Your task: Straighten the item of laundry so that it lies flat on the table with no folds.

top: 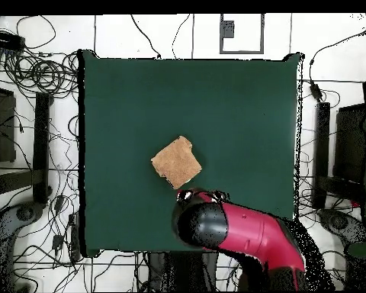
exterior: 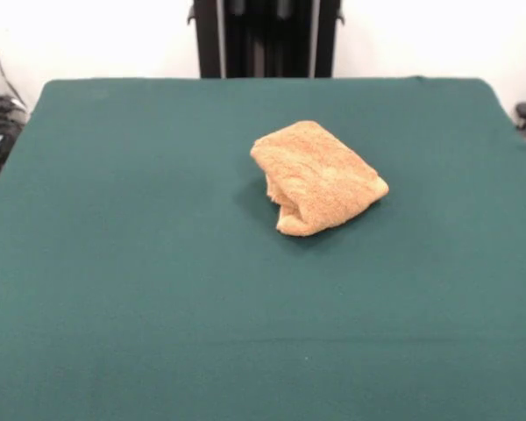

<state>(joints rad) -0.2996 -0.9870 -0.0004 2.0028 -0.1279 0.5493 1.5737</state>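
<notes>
The item of laundry (exterior: 316, 178), an orange-tan terry towel, lies folded into a thick, skewed bundle a little right of the middle of the dark green table (exterior: 114, 281). A fold bulges along its near left side. In the overhead view the towel (top: 176, 162) sits left of the table's (top: 239, 107) centre. The red and black arm (top: 247, 233) reaches in from the bottom edge. Its gripper end (top: 201, 202) hangs just below and right of the towel, apart from it. The arm's dark head hides the gripper's state. The front view shows just the gripper's fingertips at its top edge.
Cables (top: 41, 72) and dark equipment (top: 7, 114) lie on the floor round the table's left and right sides. The green top spreads wide on every side of the towel.
</notes>
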